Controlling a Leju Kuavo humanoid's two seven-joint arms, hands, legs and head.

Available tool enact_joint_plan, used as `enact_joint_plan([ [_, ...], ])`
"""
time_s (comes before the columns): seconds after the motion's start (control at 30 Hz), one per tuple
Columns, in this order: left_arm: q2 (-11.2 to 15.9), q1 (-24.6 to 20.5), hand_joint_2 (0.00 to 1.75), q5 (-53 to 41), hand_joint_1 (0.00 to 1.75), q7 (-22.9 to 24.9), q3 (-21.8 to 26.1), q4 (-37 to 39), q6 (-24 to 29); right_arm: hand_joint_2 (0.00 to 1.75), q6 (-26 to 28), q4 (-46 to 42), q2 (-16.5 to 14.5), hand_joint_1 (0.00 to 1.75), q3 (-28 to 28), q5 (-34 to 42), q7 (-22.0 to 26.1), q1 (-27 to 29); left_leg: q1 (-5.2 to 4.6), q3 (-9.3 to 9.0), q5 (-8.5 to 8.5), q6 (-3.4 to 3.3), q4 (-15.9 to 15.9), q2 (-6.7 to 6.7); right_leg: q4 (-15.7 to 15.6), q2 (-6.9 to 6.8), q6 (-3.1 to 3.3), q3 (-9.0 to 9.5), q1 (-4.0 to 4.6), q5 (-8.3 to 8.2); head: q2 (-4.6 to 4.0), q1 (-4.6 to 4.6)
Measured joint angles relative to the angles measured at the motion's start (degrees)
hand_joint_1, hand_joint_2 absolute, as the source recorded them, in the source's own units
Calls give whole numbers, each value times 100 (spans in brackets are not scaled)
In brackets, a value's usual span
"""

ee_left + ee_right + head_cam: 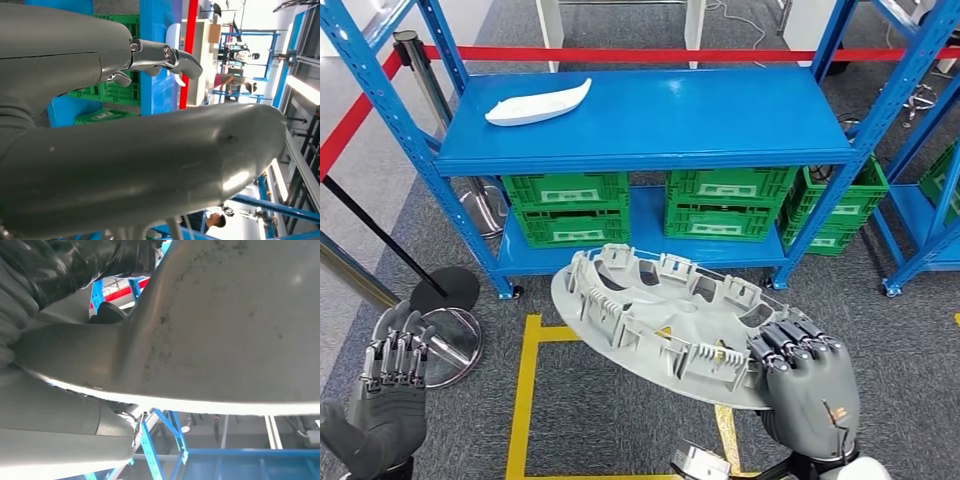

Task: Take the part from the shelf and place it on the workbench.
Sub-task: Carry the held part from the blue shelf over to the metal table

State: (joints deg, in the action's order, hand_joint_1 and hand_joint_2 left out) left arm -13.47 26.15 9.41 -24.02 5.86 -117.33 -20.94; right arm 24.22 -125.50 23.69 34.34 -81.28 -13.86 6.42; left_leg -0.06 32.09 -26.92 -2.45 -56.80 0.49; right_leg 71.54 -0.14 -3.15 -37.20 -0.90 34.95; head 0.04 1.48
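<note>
Large grey plastic part (667, 315), flat and rounded with ribs and cut-outs on its upper face, held up in the air in front of the blue shelf (644, 125), well off its top board and above the floor. Gripped at its near right edge by the right hand (803, 375), dark fingers (784, 340) curled over the rim and onto the ribbed face, palm underneath. Seen from the right wrist as a broad smooth grey underside (226, 330) close against the camera, with the grey finger side of the hand just below its pale edge. Left hand (388, 385) low on the left, apart from the part, holding nothing, fingers upright and slightly parted; from the left wrist, thick grey thumb (151, 165) and one metal-jointed finger (162, 57) stretched out with a gap between them. On the shelf's top board, toward its left end, a white elongated piece (539, 102) lying flat. Green crates (569, 205) lined up on the lower board. Yellow floor tape (527, 390) marking a box under the part. Red barrier tape (622, 54) running behind the shelf, and a round stanchion base (444, 290) on the floor at left.
</note>
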Motion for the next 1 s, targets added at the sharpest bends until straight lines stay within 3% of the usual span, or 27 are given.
enact_joint_plan([
  [0.07, 13, -3, 0, 8, 0, -2, -2, 0, 0, 175, -6, -1, 5, 175, 0, 34, 22, -15, -8, 72, 2, 35, -86, -2, -759, -2, -15, 450, -14, -296, 0, -4],
  [0.13, 21, -14, 0, 11, 0, 3, -5, 0, 3, 175, -46, -14, 8, 175, 0, 77, 51, -54, -32, 157, 14, 93, -182, -5, -1237, 9, 26, 705, -13, -400, 0, -8],
  [0.23, 28, -37, 0, 20, 0, 37, -18, 0, 36, 175, -184, -35, 10, 175, 13, 105, 60, -91, -38, 233, 48, 181, -238, -11, -1261, 17, 143, 666, -11, -428, 0, -14],
  [0.27, 31, -34, 0, 19, 0, 37, -23, 0, 46, 175, -207, -37, 14, 175, 17, 115, 67, -88, -32, 261, -18, 212, -296, -15, -1261, 12, 188, 646, -18, -455, 0, -10],
  [0.33, 36, -18, 0, 11, 0, 0, -27, 1, 32, 175, -190, -39, 23, 175, 13, 181, 112, -68, -15, 419, -363, 276, -717, -22, -1269, 14, 269, 588, -31, -512, 0, -2],
  [0.4, 37, -10, 0, 10, 0, -26, -28, 3, -2, 175, -164, -39, 29, 175, 8, 287, 166, -65, 1, 664, -783, 312, -1446, -23, -1265, 47, 299, 510, -23, -564, 0, 3],
  [0.43, 38, -14, 0, 17, 0, -15, -29, 4, -10, 175, -179, -41, 30, 175, 11, 328, 177, -79, 4, 733, -889, 312, -1711, -23, -1263, 75, 303, 470, -18, -592, 0, 3],
  [0.47, 38, -21, 0, 26, 0, 3, -33, 4, -9, 175, -214, -44, 30, 175, 17, 356, 176, -100, 5, 713, -884, 300, -1784, -25, -1262, 115, 302, 438, -13, -618, 0, 4],
  [0.53, 43, -34, 0, 42, 0, 46, -43, 4, 12, 175, -297, -62, 30, 175, 31, 378, 156, -128, -2, 368, -583, 231, -1262, -92, -1261, 217, 293, 396, 1, -664, 0, 5],
  [0.6, 50, -26, 0, 33, 0, 43, -49, 4, 18, 175, -314, -83, 33, 175, 36, 376, 160, -127, 0, -47, -305, 115, -494, -389, -1261, 318, 261, 360, -5, -708, 0, -7],
  [0.67, 55, 3, 0, 16, 0, -8, -46, 4, -13, 175, -258, -89, 39, 175, 34, 384, 190, -112, -16, -182, -242, 54, -182, -585, -1264, 423, 189, 293, -53, -765, 0, -3],
  [0.73, 58, -4, 0, 16, 0, -19, -46, 2, -37, 175, -247, -97, 42, 175, 33, 402, 183, -120, -25, -193, -210, 50, -81, -468, -1278, 533, 100, 226, -85, -822, 0, 7],
  [0.77, 59, -19, 0, 14, 0, -8, -49, 1, -38, 175, -263, -106, 43, 175, 34, 405, 172, -124, -12, -209, -188, 41, -9, -387, -1252, 498, 68, 179, -74, -802, 0, 2],
  [0.83, 60, -23, 0, 2, 0, -26, -55, 0, -48, 175, -284, -119, 58, 175, 30, 401, 182, -106, 18, -230, -139, 14, 105, -213, -931, 279, 21, 0, -45, -576, 0, -32],
  [0.87, 60, -1, 0, -12, 0, -57, -53, 4, -58, 175, -264, -119, 69, 175, 25, 402, 209, -77, 11, -223, -130, 5, 111, -134, -607, 149, -1, -146, -36, -385, 0, -45],
  [0.93, 60, 39, 0, -57, 0, -113, -46, 14, -86, 175, -210, -111, 93, 175, 10, 418, 266, -11, 7, -192, -127, -1, 92, 28, 66, 57, -42, -405, -38, -82, 0, -59],
  [0.97, 60, 48, 0, -82, 0, -128, -44, 19, -99, 175, -191, -104, 102, 175, 4, 428, 285, 18, 6, -180, -128, 0, 80, 108, 199, 40, -57, -427, -39, -57, 0, -59],
  [1.0, 60, 48, 0, -102, 0, -136, -44, 21, -110, 175, -188, -97, 109, 175, 0, 438, 295, 35, 6, -170, -131, 4, 64, 184, 105, 17, -66, -337, -40, -137, 0, -61],
])
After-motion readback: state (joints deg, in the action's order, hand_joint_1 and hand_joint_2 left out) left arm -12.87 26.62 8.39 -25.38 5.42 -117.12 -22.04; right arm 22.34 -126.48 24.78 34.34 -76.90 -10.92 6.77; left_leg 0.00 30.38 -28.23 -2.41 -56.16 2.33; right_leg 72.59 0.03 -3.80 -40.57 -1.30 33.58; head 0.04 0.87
